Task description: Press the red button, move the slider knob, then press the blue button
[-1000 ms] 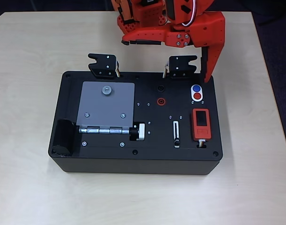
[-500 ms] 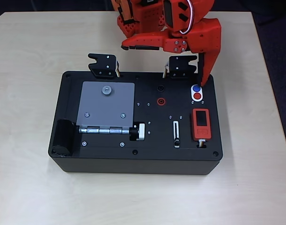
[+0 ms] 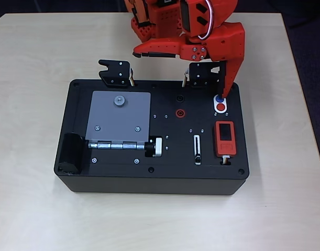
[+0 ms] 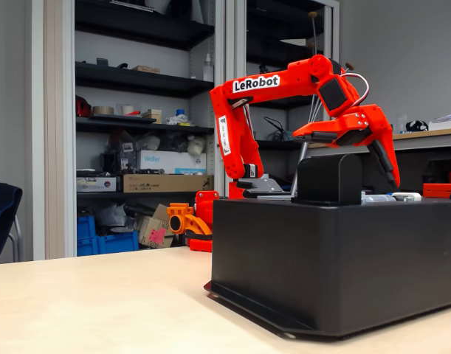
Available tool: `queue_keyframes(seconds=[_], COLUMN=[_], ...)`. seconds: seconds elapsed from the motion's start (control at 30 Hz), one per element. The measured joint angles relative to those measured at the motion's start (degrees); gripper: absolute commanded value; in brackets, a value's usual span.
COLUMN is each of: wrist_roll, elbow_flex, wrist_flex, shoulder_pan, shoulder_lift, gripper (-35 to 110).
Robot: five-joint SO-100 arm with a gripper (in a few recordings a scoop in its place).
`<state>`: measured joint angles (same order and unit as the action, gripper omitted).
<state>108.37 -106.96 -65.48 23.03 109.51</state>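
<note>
The orange-red arm (image 3: 201, 31) reaches from the far edge of the desk (image 3: 34, 209) over the back of a black box (image 3: 152, 180). In the fixed view its upper link, marked "LeRobot", rises and bends forward, and the wrist tips downward above the box (image 4: 336, 258). The pincer (image 3: 180, 70) is spread wide: in the overhead view one finger (image 3: 160, 52) lies nearly level, pointing to the picture's left, while the other finger (image 3: 228, 78) slants down to a narrow tip. That tip sits at the upper edge of the blue button (image 3: 219, 99), partly covering it; whether it touches cannot be told. In the fixed view the same finger (image 4: 384, 158) hangs down behind a black block (image 4: 328, 179) on the box top.

The blue button and the red button (image 3: 221, 107) are small, round and glossy, one just above the other inside a white oval plate (image 3: 225, 103) near the box's far right corner. The red button lies just clear of the fingertip. The slider knob (image 3: 198, 157) is a tiny dark piece at the near end of a narrow white-rimmed slot (image 3: 197, 146), well apart from the pincer.

To the right of the slot sits an orange-red rectangular unit (image 3: 225, 138) with a black screen. A matte grey plate (image 3: 119, 116) on a metal hinge bar (image 3: 115, 145) covers the box's left part, with a silver-and-black cylindrical knob (image 3: 154, 147) at the bar's end. The desk is pale wood grain.
</note>
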Motion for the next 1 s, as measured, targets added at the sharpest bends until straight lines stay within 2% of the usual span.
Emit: queue_keyframes(seconds=[1.0], wrist_roll=[0.0], elbow_flex=[-2.9], wrist_flex=[2.5], shoulder_pan=[0.2], shoulder_lift=[0.3], gripper=[103])
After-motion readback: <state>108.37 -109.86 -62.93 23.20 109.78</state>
